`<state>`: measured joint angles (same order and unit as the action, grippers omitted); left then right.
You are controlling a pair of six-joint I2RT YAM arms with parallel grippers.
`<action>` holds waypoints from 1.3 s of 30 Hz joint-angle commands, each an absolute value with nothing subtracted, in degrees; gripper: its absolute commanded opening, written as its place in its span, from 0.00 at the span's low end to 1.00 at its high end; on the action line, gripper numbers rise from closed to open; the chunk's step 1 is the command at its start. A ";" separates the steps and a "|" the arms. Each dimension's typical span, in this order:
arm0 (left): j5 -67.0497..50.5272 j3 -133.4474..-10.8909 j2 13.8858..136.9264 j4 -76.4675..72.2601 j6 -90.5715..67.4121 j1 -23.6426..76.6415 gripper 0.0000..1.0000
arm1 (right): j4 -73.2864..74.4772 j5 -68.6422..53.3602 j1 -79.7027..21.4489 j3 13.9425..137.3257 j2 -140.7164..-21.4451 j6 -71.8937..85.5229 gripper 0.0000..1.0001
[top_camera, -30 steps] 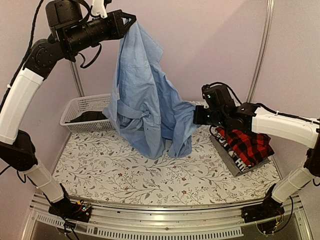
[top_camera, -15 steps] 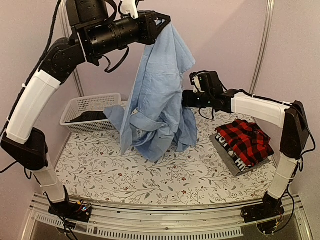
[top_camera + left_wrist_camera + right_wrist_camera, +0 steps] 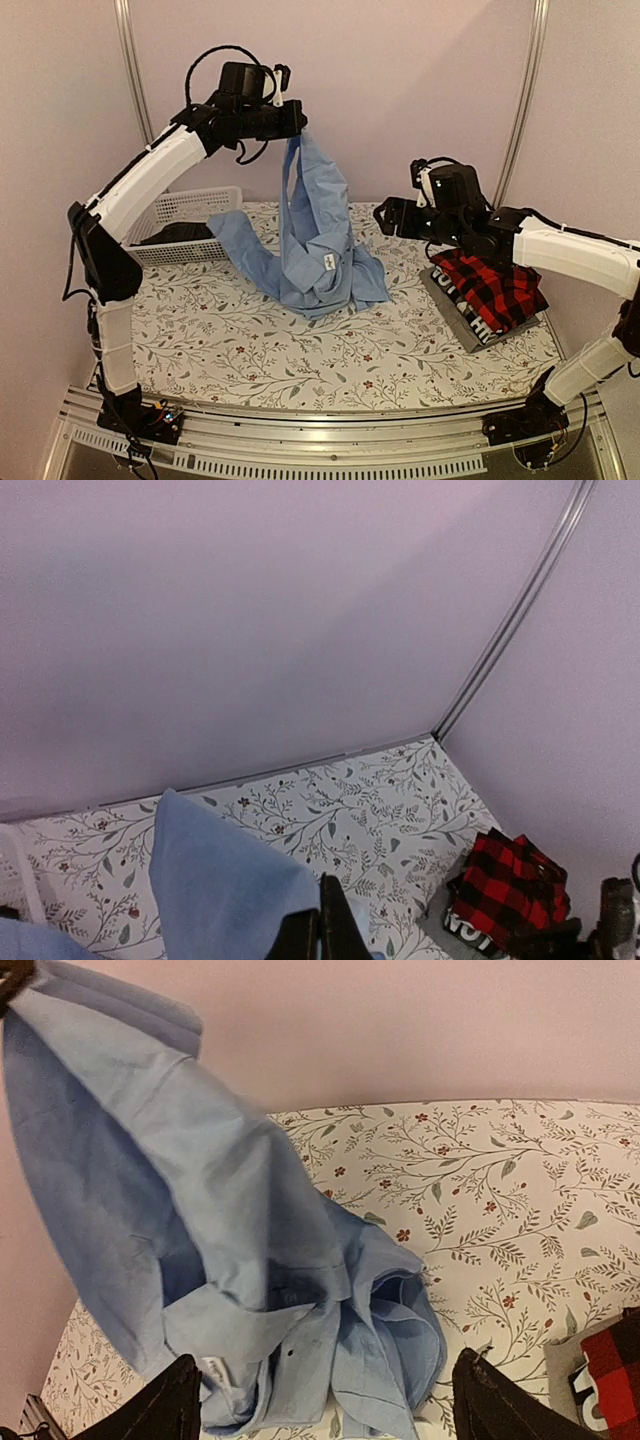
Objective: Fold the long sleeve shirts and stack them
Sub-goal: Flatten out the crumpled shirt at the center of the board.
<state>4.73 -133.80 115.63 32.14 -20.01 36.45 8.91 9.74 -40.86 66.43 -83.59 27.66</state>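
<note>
The white lattice basket (image 3: 180, 205) sits at the far left of the floral table (image 3: 300, 350), with something dark lying in it.

Above and just right of the basket, the left gripper (image 3: 300, 124) is clamped tight on a top edge of the light blue button-up shirt (image 3: 315, 240). The shirt hangs from that single pinch. Its lower half is heaped on the table just right of the basket, and one part trails back to the basket's front wall.

I judge the cloth light, limp and a little slippery. Held at one point it twists and bunches, so it cannot be laid flat that way. A second hold on a firm seam, at the collar or a shoulder, looks best, though the bunching hides where those lie.

Further right of the basket, the right gripper (image 3: 385, 217) hovers well above the heap's height, clear of it. Its fingers (image 3: 170, 1400) are spread wide with nothing between them.

Well right of the basket, a red-and-black plaid shirt (image 3: 495, 285) lies folded on a grey shirt with white lettering (image 3: 470, 320), close to the table's right edge.

The open room is the bare table in front of the heap, between basket and stack. The basket rim could snag the trailing part, and the back wall stands close behind.
</note>
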 commanded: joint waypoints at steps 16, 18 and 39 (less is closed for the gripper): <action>-13.71 -118.23 118.74 37.30 -24.73 26.83 0.00 | 10.75 18.13 -57.25 81.21 -107.76 31.26 0.92; -13.84 -117.42 118.30 36.99 -24.77 26.56 0.00 | 12.21 19.78 -57.56 84.87 -111.31 31.20 0.94; -10.78 -113.93 113.65 36.21 -22.47 25.15 0.00 | 26.28 31.63 -57.57 95.37 -118.03 33.55 0.31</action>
